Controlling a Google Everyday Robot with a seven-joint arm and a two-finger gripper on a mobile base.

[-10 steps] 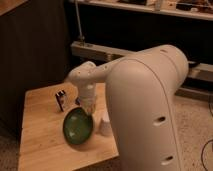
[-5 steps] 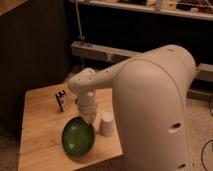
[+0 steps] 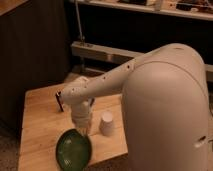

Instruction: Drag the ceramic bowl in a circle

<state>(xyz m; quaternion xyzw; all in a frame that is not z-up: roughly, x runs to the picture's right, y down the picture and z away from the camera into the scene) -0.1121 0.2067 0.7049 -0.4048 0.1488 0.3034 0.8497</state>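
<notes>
One green ceramic bowl [image 3: 73, 150] is held at the near edge of the wooden table [image 3: 40, 125]. Its near rim reaches that edge, and I cannot tell whether it hangs over. The bowl is tipped a little toward the camera and nothing is in it. There is open table to its left and behind it on the far left, and little room on the near side.

The gripper [image 3: 82, 128] holds the far right rim of the bowl. The gripper is closed on the rim.

Just right of the gripper stands one white cup [image 3: 106, 123], upside down, close to the bowl but apart from it. Farther back on the left, one small dark object [image 3: 60, 100] stands near the table's far left part.

The white arm [image 3: 105, 82] reaches in from the right, over the table.
</notes>
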